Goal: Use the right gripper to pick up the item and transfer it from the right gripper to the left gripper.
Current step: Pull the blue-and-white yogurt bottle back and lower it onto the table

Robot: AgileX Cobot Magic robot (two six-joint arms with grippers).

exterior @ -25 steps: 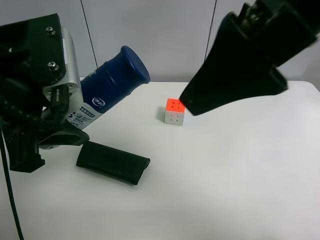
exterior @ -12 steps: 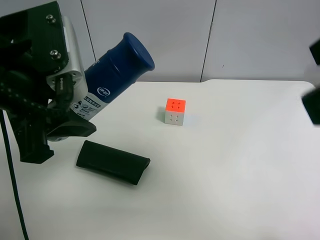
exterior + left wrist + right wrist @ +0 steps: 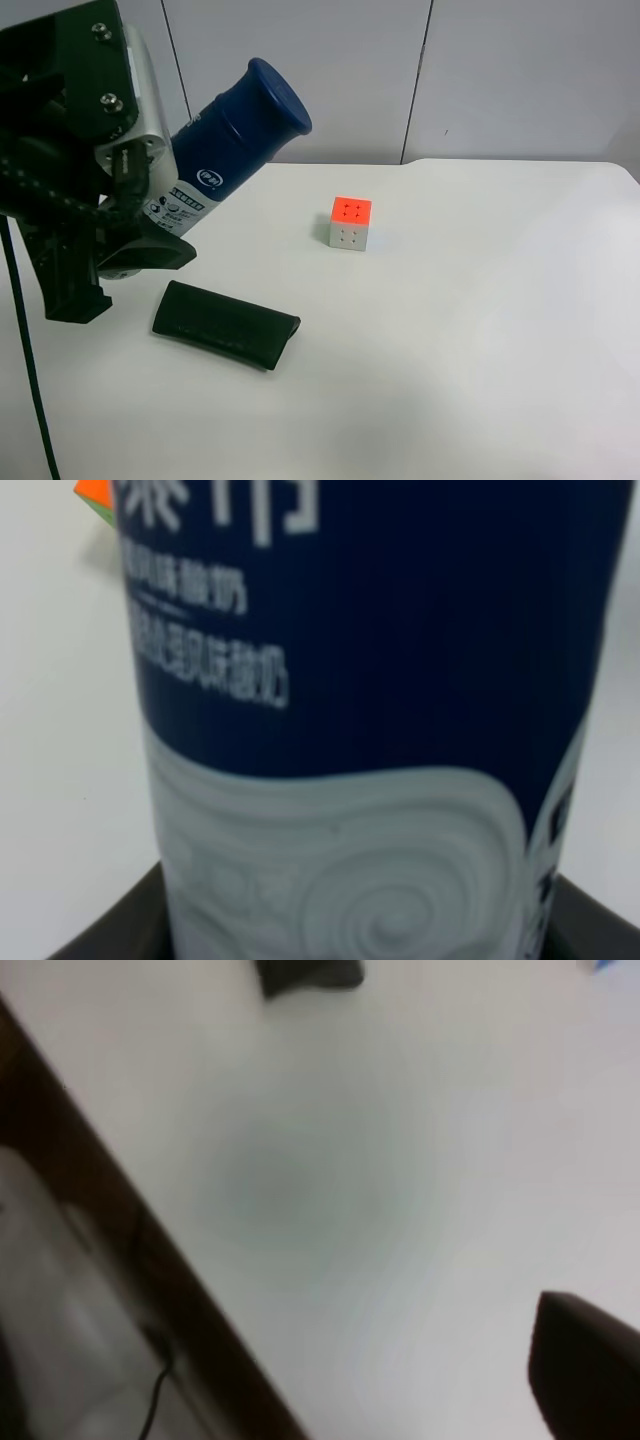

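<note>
The item, a white bottle [image 3: 235, 145] with a blue label and a dark blue cap, is held tilted above the table, cap pointing up and to the right. My left gripper [image 3: 150, 215], black with a grey screwed side plate, is shut on its white lower body. In the left wrist view the bottle [image 3: 360, 730] fills the frame between the dark fingers. My right gripper is out of the exterior high view. The blurred right wrist view shows only one dark finger [image 3: 590, 1370] near the frame's edge, far off centre, holding nothing.
An orange-and-white puzzle cube [image 3: 349, 222] stands mid-table. A flat dark case [image 3: 225, 325] lies below the held bottle. The right wrist view shows white table [image 3: 330, 1190], its dark edge [image 3: 130, 1230] and floor beyond.
The right arm has drawn back out of the exterior high view to the right. The left gripper has lifted the bottle slightly and still holds it.
</note>
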